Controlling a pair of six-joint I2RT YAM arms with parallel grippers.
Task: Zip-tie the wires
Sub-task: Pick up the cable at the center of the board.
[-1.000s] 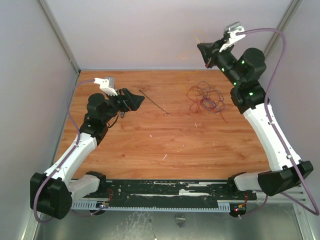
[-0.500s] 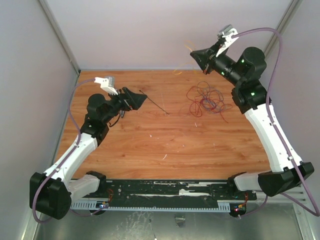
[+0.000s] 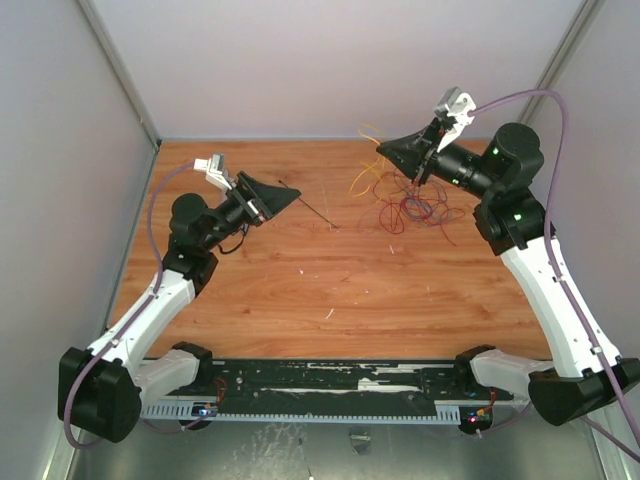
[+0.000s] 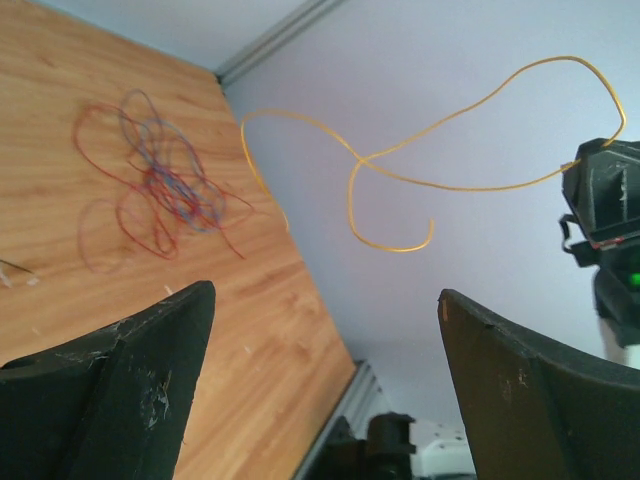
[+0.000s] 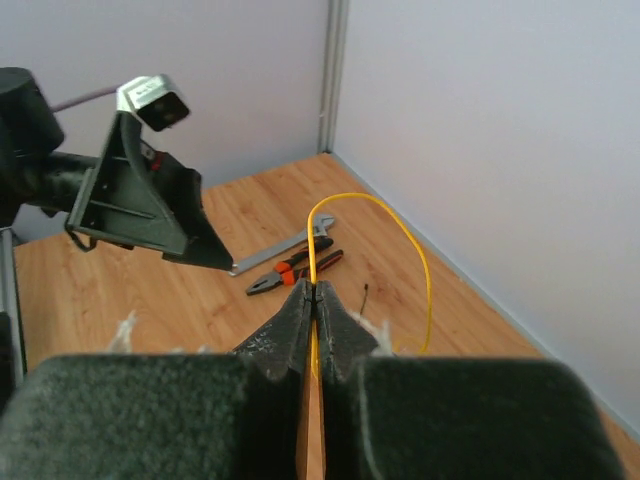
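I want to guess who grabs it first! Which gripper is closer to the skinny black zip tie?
Left. The left gripper, open, hangs right at one end of the zip tie. The right gripper is farther off, up beside the wires, shut on a yellow wire.

right end effector (image 3: 384,149) swung left and lower, yellow wire (image 5: 429,300) trailing

No text, label, brand, number or sign can be read in any of the views. The black rail (image 3: 300,388) along the near edge of the orange-brown wooden surface (image 3: 300,290) bears white patches, but they are too blurred to tell whether they are lettering.
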